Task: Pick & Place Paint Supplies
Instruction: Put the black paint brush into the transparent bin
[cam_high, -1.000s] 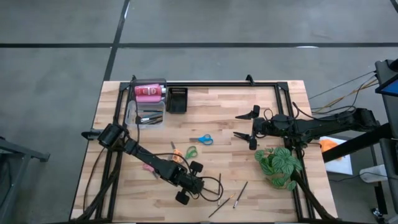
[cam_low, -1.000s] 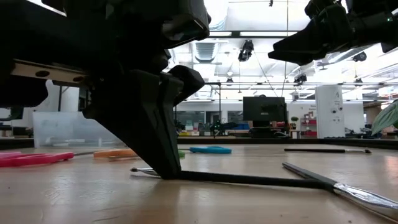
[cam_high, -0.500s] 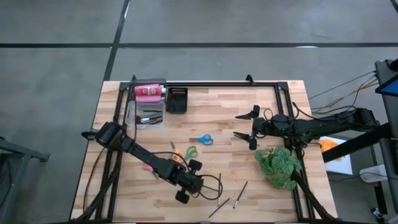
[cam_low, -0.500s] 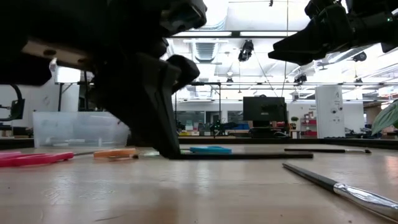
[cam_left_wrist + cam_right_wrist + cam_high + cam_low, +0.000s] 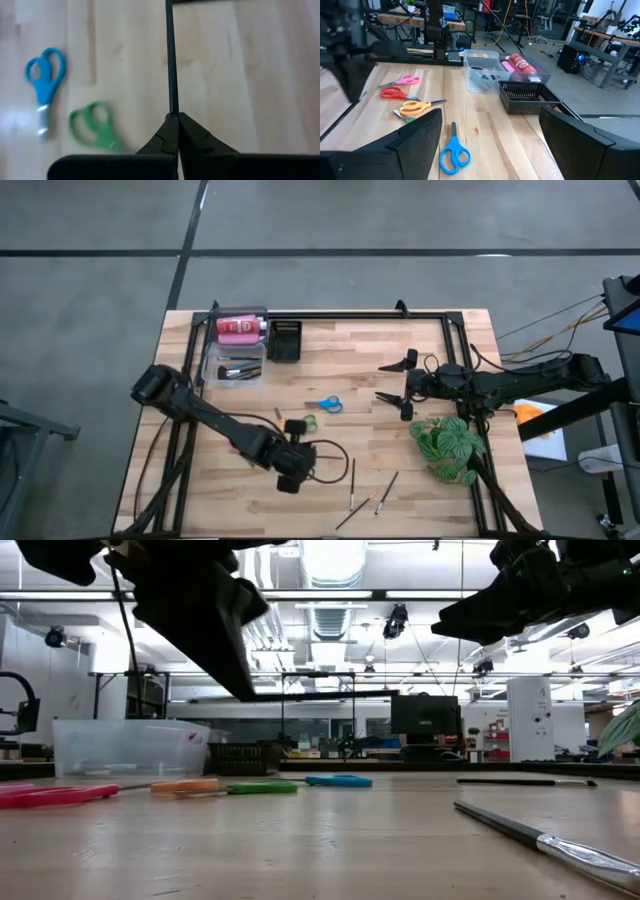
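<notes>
My left gripper (image 5: 250, 695) is shut on a thin black brush (image 5: 330, 694) and hangs above the table's near middle. Blue scissors (image 5: 322, 403) and green scissors (image 5: 308, 422) lie flat just beyond it, and orange scissors (image 5: 185, 785) and pink scissors (image 5: 50, 795) lie to its left. More brushes (image 5: 388, 485) lie on the wood near the front edge. A pink bottle (image 5: 238, 327) lies at the clear tub (image 5: 235, 368), which holds brushes. My right gripper (image 5: 392, 378) hangs open over the table's right half, with nothing between its fingers. My left gripper pinches one end of the black brush (image 5: 171, 111) between its two fingertips. The fingers slant down from above. The brush sticks out past them toward the table's right. It hangs about level and is lifted clear of the wood.
A black tray (image 5: 284, 340) stands beside the tub at the far left. A green leafy plant (image 5: 448, 445) sits at the right edge, below my right arm. A black frame (image 5: 340, 314) runs along the table's far edge. Bare wood lies between the scissors and my right gripper.
My left gripper has gone up, and a little toward the far edge, with the black brush. It has also turned at the wrist. The brush lay on the wood a second ago. Now it hangs level, well above the table. My left gripper has stayed shut.
</notes>
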Robot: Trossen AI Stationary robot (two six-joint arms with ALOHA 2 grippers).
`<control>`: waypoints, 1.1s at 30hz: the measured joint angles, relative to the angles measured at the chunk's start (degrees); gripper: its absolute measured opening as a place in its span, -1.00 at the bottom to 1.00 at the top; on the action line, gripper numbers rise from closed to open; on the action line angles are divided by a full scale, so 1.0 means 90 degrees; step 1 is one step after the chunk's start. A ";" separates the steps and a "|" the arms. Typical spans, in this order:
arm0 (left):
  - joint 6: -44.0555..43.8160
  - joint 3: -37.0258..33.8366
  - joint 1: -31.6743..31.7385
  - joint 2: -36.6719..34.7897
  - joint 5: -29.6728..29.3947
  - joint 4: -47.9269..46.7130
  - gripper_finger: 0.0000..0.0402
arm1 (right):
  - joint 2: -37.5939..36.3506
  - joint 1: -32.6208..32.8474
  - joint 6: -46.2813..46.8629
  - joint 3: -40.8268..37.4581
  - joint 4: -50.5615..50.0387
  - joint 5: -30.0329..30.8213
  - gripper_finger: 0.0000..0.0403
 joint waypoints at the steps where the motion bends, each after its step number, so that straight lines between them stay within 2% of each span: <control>1: -0.0006 0.0000 0.0000 -0.0088 -0.0041 -0.0198 -0.98 | 0.0000 0.0000 -0.0001 0.0000 -0.0003 -0.0001 0.64; 13: -0.0386 -0.0170 0.0091 -0.1307 -0.0744 -0.2406 -0.98 | -0.0005 0.0000 -0.0001 0.0000 -0.0104 -0.0002 0.64; 23: -0.1584 -0.0410 0.0347 -0.2492 -0.1279 -0.4101 -0.98 | -0.0005 0.0000 -0.0002 0.0000 -0.0100 0.0000 0.64; 28: -0.2349 -0.0413 0.0608 -0.2895 -0.1329 -0.4948 -0.98 | -0.0005 0.0000 -0.0002 0.0000 -0.0102 -0.0002 0.64; 33: -0.2300 -0.0499 0.1039 -0.3025 -0.1329 -0.5595 -0.98 | -0.0002 0.0000 -0.0002 0.0000 -0.0102 -0.0002 0.64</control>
